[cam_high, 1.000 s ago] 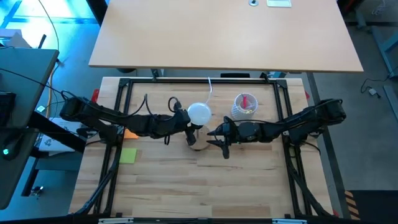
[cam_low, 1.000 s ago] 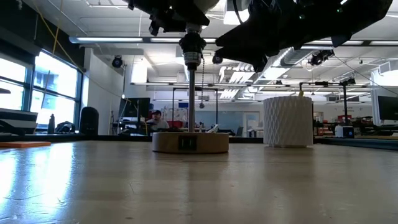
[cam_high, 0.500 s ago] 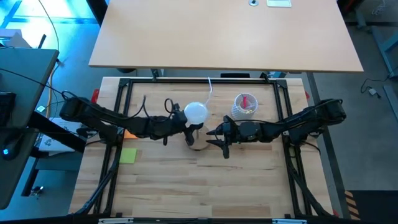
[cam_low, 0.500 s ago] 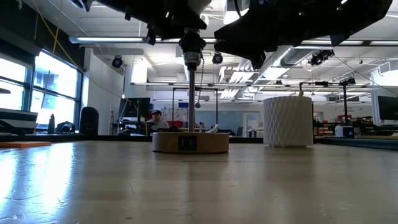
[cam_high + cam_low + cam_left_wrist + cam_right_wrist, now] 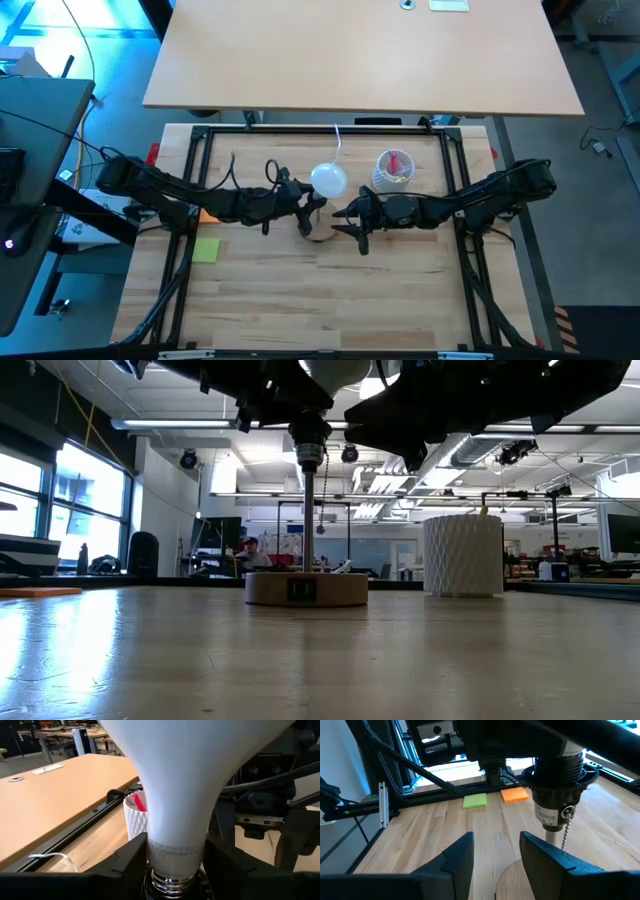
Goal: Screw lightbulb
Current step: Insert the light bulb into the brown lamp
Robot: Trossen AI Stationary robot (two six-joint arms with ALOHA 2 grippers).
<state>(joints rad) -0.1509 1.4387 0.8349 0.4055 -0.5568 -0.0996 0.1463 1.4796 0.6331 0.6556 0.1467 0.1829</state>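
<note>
Around your work you have a white latticed cup (image 5: pixel 392 170) holding pink items just behind the right arm, a green sticky note (image 5: pixel 206 250) and an orange one (image 5: pixel 514 794) on the wooden table (image 5: pixel 330 300) by the left arm, and a person (image 5: pixel 251 550) far off in the room behind. The white matte lightbulb (image 5: pixel 327 180) sits with its silvery screw neck in the black socket (image 5: pixel 556 795) atop the thin stem rising from the round wooden disc (image 5: pixel 306 588). Your left gripper (image 5: pixel 310 203) brackets the bulb's neck, its 2 fingers (image 5: pixel 131 857) standing just beside the neck; whether they touch it you cannot tell. Your right gripper (image 5: pixel 350 222) waits just beside the socket, its 2 fingers (image 5: pixel 460 855) parted with nothing between them. Against the frame 1 second ago, the globe now shows a little farther right and back in the high view, and the left wrist has turned. The socket bears printed writing, too small to read surely; a bead chain (image 5: pixel 563 837) hangs from it.
</note>
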